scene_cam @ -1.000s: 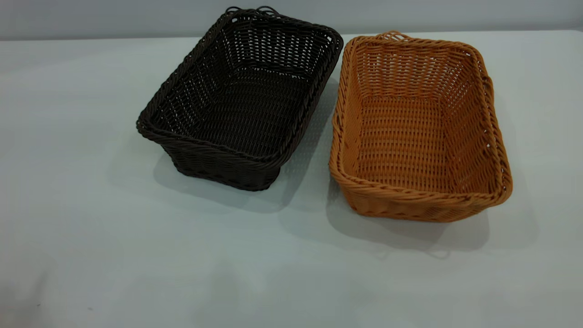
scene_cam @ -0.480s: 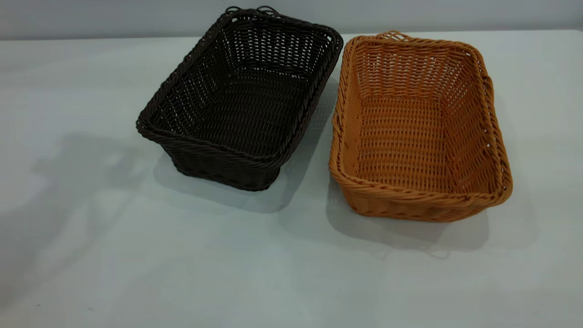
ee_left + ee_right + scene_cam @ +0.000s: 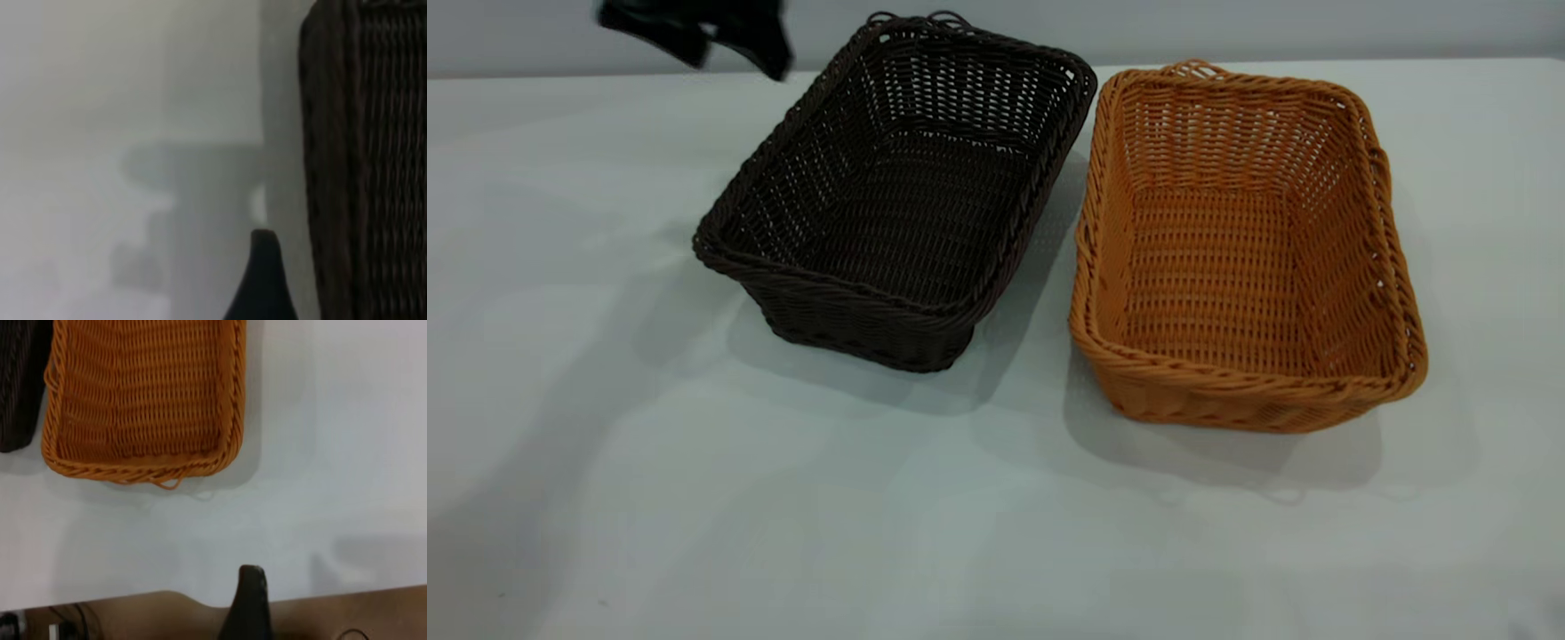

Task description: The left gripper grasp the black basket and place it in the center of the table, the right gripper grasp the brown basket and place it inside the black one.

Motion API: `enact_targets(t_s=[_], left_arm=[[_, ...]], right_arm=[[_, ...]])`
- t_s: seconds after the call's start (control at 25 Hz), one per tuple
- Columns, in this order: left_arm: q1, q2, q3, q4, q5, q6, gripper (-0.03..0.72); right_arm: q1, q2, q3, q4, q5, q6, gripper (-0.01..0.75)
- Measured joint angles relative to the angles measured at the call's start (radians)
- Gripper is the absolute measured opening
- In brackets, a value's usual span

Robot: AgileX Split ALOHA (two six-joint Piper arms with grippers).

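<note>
So the black basket (image 3: 898, 191) sits upright on the surface (image 3: 694, 498), angled a bit, toward the far side and left of middle — not in the center yet, so step one is still open. The brown basket (image 3: 1240, 249) is just beside it on the right, rims nearly touching at the far corners, both empty and mouths up, which should make nesting easy. The left gripper (image 3: 720, 40) hangs above the far left, just beside the black basket's outer long wall — probably lining up on that rim. Its fingers are apart, though only one fingertip shows in the wrist view. The right gripper (image 3: 248, 603) is parked back at the surface edge, well apart from the brown basket, state unclear.
</note>
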Motion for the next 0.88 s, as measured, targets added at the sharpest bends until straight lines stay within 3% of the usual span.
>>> enact_targets(t_s=[0.36,0.6,0.76,0.88], left_arm=[[-0.024,0.168,-0.147,-0.003,-0.003,-0.002,0.543],[-0.035,0.264,-0.211,-0.004,-0.005,-0.002,0.53],[-0.035,0.294,-0.236,-0.004,-0.021,0.0,0.407],[-0.035,0.298,-0.242,-0.002,-0.034,0.008,0.225]], right_arm=[[0.0,0.16,0.0,0.034,-0.098,-0.161,0.582],[0.0,0.235,0.0,0.272,-0.17,-0.169,0.582],[0.0,0.312,-0.001,0.55,-0.212,-0.17,0.582],[0.0,0.418,-0.001,0.706,-0.215,-0.171,0.582]])
